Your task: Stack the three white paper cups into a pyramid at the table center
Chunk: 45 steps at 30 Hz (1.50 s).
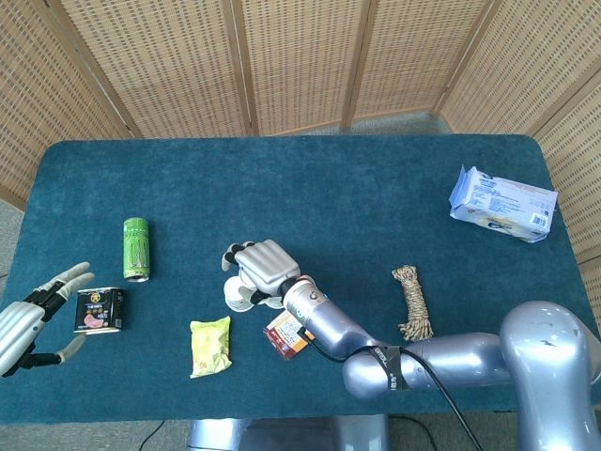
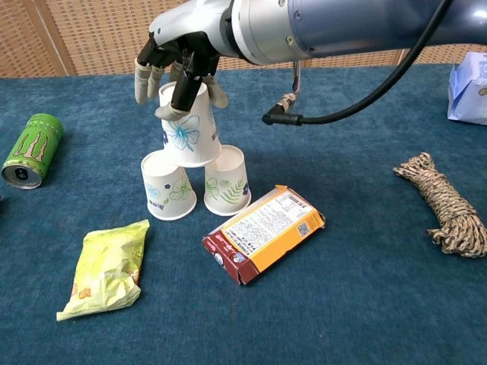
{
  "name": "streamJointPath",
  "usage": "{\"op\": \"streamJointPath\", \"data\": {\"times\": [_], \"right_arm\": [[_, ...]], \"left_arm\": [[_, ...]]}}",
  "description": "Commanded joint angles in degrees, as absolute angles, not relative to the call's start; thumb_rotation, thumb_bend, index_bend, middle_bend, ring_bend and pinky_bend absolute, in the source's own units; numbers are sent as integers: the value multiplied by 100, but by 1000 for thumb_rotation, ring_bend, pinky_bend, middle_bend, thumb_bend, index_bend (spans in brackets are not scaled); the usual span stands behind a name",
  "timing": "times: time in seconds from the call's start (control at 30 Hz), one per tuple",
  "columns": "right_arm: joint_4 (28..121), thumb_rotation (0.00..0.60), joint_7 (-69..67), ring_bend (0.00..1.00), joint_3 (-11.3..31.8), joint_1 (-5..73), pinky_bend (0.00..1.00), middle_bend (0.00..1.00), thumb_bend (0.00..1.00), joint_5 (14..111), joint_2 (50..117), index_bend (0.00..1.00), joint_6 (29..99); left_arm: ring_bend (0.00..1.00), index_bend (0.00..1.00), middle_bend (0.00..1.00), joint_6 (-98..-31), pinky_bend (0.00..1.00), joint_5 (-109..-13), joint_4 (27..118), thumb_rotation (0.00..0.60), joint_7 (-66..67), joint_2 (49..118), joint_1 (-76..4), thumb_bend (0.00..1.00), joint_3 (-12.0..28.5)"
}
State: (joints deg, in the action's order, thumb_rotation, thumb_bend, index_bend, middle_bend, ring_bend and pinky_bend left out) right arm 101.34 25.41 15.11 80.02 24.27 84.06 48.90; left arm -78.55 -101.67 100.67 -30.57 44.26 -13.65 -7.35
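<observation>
Right now my right hand [image 2: 176, 65] grips the blue-flowered paper cup [image 2: 186, 129], upside down atop two inverted paper cups [image 2: 167, 185] [image 2: 227, 181] mid-surface [image 2: 350, 304], beside an orange box [image 2: 263, 233]. Far off, my left hand [image 1: 33, 315] lies fingers spread, holding nothing, near a tin [image 1: 100, 310].

R robot hand [image 2: 176, 67] palm down, fingers curled, gripping from above; R arm stretched across toward centre. L robot hand [image 1: 33, 315] at far left edge, fingers spread, holding nothing.
</observation>
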Motion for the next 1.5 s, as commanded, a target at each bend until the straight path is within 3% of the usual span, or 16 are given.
{"op": "streamJointPath", "data": {"times": [0.03,0.77,1.5], "right_arm": [[10059,600,2582,233,1493,8050,720,232,475,2368,8461,295,4896],[9801,600,2701,225,1485,8225,710,229,473,2220,8763,282,4921],[9960,600,2891,124,1347,8257,589,153,468,2030,8624,176,4905]], "left_arm": [[0,0,0,-7849,141,-10159,10048,600,-3076,4441,-1368,440,-736],[0,0,0,-7834,141,-10169,9923,600,-3195,4504,-1389,439,-763],[0,0,0,-7928,136,-10238,9827,600,-3314,4520,-1379,439,-798]]}}
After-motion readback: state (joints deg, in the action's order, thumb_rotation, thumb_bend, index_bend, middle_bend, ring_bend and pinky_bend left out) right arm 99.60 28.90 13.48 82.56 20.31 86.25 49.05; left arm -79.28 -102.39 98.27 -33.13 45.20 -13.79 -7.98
